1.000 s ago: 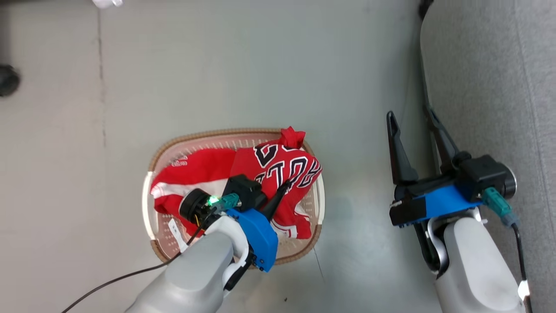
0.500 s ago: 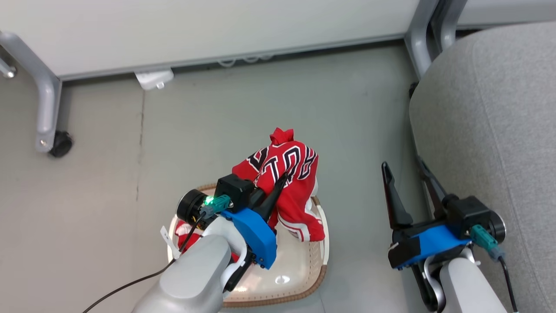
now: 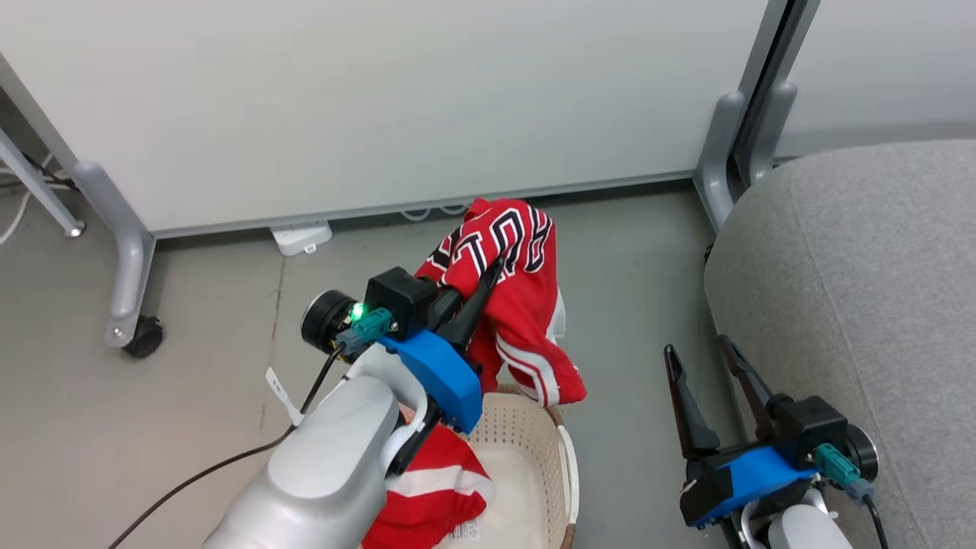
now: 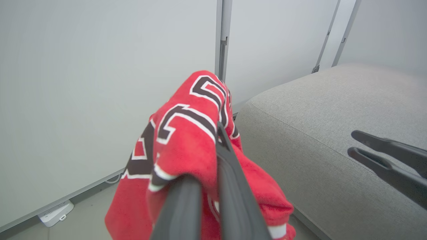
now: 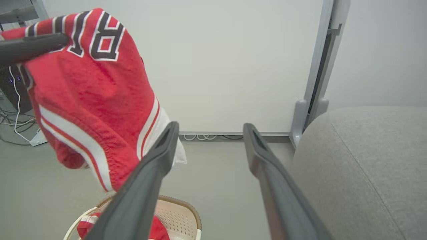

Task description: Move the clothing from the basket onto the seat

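Two garments: both red, one held up, one lying in the basket.
Striped garment [image 3: 435, 488]: bunched against the basket's left wall, partly under the left forearm.
Left gripper [image 3: 494, 268]: jaws pinched almost together on the jersey's top fold, a high grip so the cloth hangs free.
Jersey [image 3: 522, 305]: dangles over the basket's far rim, hem apparently clear of it.
Basket [image 3: 568, 465]: on the floor, right half bare.
Right gripper [image 3: 698, 347]: jaws spread wide, holding nothing, between basket and seat, still moving, in the carry path.
Seat [image 3: 854, 259]: right of everything; its near left edge looks like the closest drop spot.
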### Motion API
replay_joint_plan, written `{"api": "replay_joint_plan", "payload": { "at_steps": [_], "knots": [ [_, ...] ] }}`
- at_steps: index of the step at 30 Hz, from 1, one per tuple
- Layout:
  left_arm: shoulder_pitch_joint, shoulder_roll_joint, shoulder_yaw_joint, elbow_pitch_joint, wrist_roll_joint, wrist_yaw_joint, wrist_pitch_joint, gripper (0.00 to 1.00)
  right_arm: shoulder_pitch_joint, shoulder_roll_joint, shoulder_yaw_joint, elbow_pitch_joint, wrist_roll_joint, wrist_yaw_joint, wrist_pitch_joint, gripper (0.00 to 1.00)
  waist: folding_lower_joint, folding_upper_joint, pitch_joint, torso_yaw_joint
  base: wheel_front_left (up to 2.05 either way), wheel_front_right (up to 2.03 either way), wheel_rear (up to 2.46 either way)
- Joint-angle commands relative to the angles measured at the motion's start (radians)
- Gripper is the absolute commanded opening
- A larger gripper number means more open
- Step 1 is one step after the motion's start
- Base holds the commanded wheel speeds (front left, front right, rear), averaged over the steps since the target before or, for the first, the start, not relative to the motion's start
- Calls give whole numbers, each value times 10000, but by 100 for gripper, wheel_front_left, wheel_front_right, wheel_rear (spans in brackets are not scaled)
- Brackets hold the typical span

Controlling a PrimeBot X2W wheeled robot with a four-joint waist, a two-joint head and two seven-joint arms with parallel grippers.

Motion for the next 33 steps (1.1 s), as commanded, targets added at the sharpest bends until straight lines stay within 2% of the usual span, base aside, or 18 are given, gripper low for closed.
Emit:
{"api": "replay_joint_plan", "payload": {
  "at_steps": [1, 18, 27, 33],
  "knots": [
    [-156, 51, 43, -59, 83, -42, -51, 0, 196, -13, 20, 28, 43, -7, -53, 100, 1, 0, -229, 8, 0, 0, 0],
    [-337, -16, -222, 132, -57, -150, -51, 0, 501, -13, 471, -210, -65, -7, -53, 100, 1, 0, -830, -37, 0, 0, 0],
    [-431, -35, -231, 181, -73, -119, -51, 0, -115, -29, 1729, -404, -147, -7, -53, 100, 1, 0, -664, -21, 0, 0, 0],
    [-547, -44, -254, 157, -75, -118, -51, 0, -913, -82, 2838, -64, 20, -7, -53, 100, 1, 0, -458, 33, 0, 0, 0]
  ]
}}
